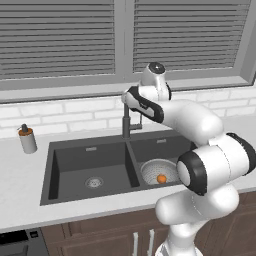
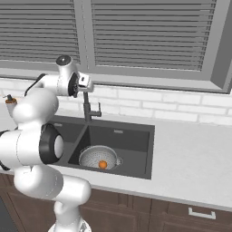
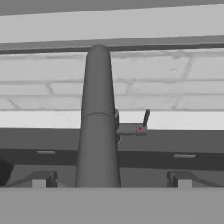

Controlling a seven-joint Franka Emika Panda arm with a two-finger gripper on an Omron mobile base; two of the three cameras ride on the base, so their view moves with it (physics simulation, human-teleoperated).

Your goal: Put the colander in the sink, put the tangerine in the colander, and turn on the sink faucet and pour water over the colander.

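Observation:
The silver colander point(image 1: 158, 170) point(image 2: 97, 157) sits in the right basin of the dark sink point(image 1: 70, 165) point(image 2: 136, 149). The orange tangerine point(image 1: 161, 178) point(image 2: 103, 164) lies inside it. The dark sink faucet point(image 1: 126, 124) point(image 2: 87, 110) point(image 3: 97, 131) rises behind the divider, its upper part hidden by my arm in the left base view. Its small side lever point(image 3: 143, 122) points up on the right. My gripper point(image 3: 109, 180) point(image 2: 86, 87) is open right at the faucet's column, one fingertip point(image 3: 41, 179) on each side of it. No water is in view.
A grey soap dispenser point(image 1: 27, 139) point(image 2: 10, 102) stands on the counter left of the sink. A white brick wall point(image 3: 175, 83) and a window sill point(image 1: 60, 90) lie close behind the faucet. The left basin holds just its drain point(image 1: 94, 182).

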